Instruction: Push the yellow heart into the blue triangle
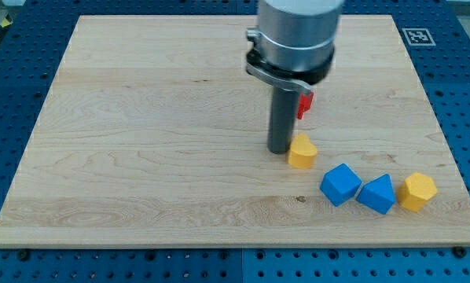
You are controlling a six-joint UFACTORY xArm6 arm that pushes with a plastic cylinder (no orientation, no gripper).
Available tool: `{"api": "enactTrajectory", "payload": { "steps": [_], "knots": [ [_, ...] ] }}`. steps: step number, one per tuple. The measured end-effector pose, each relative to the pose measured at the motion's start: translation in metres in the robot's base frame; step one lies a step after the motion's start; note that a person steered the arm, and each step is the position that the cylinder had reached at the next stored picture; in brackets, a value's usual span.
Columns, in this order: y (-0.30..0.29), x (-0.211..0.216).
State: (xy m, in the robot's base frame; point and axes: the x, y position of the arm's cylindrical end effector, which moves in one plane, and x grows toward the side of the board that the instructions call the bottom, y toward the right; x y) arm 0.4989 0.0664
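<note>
The yellow heart (302, 152) lies on the wooden board right of centre. My tip (279, 150) stands just left of it, touching or nearly touching its left side. The blue triangle (377, 193) lies lower right of the heart, near the board's bottom edge. A blue cube (340, 185) sits between the heart and the triangle, touching the triangle's left side.
A yellow hexagon (417, 191) sits right against the blue triangle's right side. A red block (303, 104) is partly hidden behind the arm, above the heart. The wooden board (141, 141) rests on a blue perforated table; a marker tag (416, 35) is at the board's top right.
</note>
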Motion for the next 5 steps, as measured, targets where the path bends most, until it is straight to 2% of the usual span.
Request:
{"api": "enactTrajectory", "payload": {
  "steps": [3,5],
  "knots": [
    [0.09,0.012],
    [0.107,0.006]
  ]
}}
